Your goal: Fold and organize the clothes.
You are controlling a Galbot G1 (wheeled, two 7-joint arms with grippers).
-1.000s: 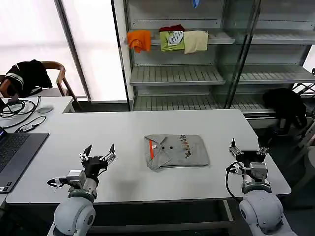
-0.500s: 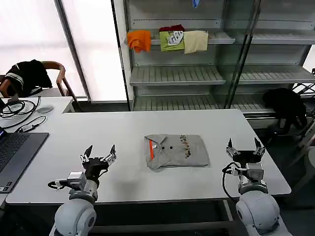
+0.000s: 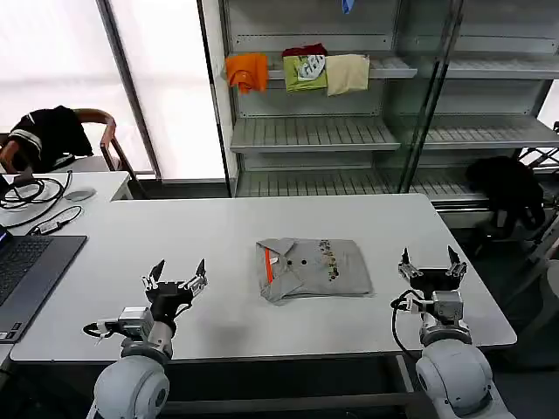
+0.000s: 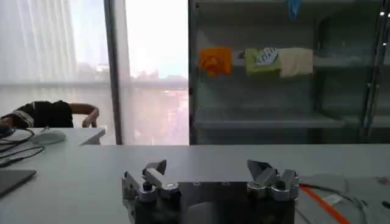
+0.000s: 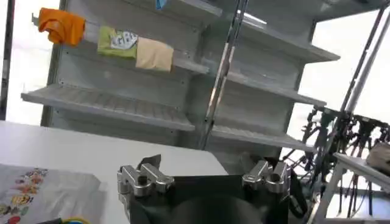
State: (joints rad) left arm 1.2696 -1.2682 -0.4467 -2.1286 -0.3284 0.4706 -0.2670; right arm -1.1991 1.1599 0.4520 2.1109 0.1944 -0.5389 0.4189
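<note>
The clothes lie as one folded light grey bundle in the middle of the white table. An orange-red collar lining shows at its left side and a small multicolour print near its top. My left gripper hovers open over the table to the left of the bundle, a hand's width away. To the right of it, near the table's right end, my right gripper is open too. Neither touches the cloth. The left wrist view has the left gripper with the bundle's edge beside it. In the right wrist view the right gripper is open beside the printed cloth.
A laptop, cables and a mouse are at the far left. A chair holds a black garment. Behind the table, shelves carry orange, green and cream folded garments. Another black garment is at the right.
My right gripper has shifted slightly left toward the bundle and levelled out. The left gripper and the clothes have stayed in place.
</note>
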